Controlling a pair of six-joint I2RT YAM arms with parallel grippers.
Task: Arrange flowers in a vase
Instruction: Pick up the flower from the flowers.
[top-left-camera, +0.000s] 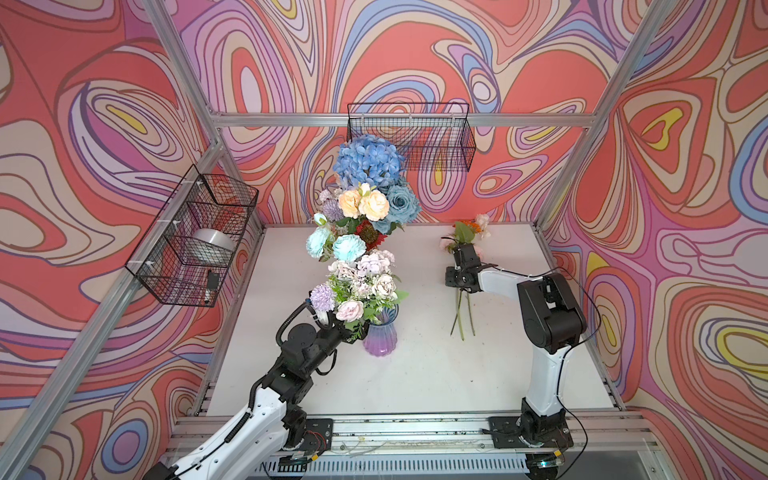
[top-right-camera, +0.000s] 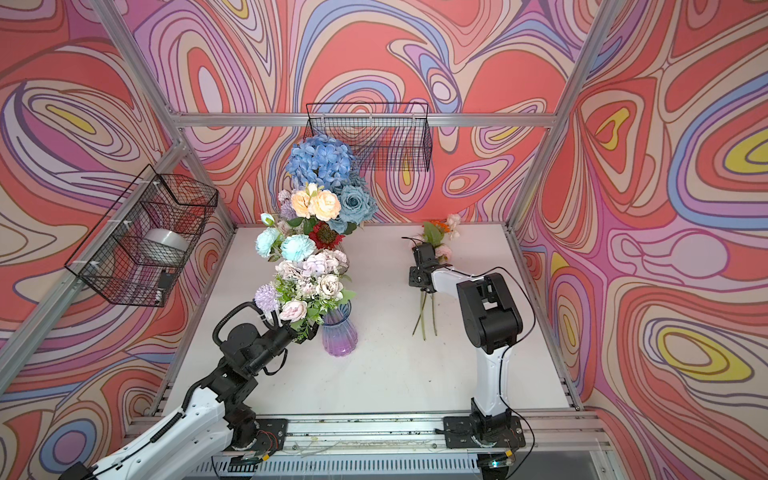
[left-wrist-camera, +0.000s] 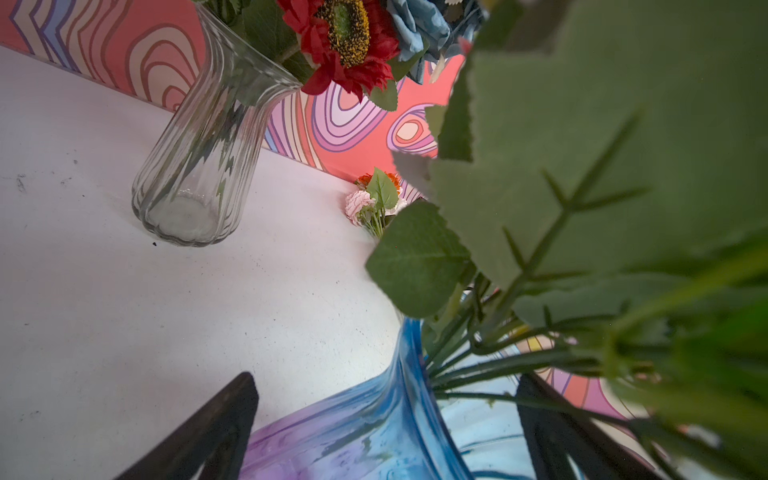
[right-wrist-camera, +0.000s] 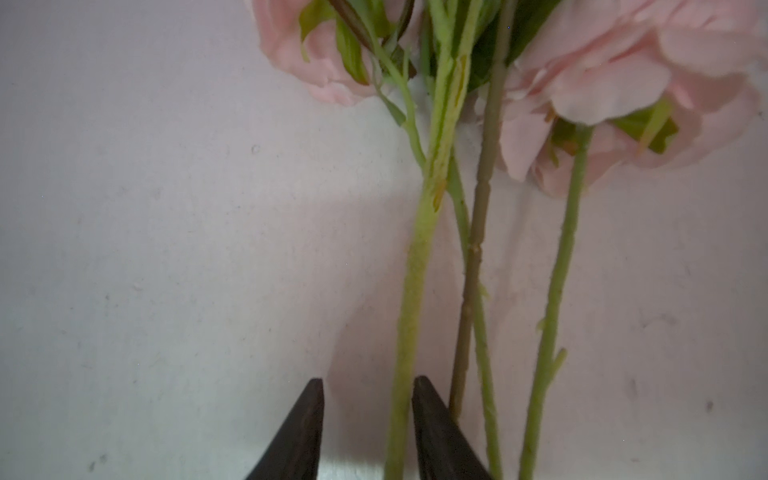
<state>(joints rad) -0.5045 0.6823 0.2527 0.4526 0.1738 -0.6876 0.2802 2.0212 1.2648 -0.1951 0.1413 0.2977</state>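
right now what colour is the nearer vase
The vase is blue on top fading to purple, clearest in a top view.

Glossy blue glass vase (left-wrist-camera: 365, 419), matt white table (left-wrist-camera: 124, 311)

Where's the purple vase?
In both top views the purple vase stands on the table's left, in front of the taller bouquet, the left gripper open around its neck.

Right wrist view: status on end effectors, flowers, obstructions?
Left end effector open astride blue vase. Right end effector open around one stem, not clamped. Other stems lie close beside it.
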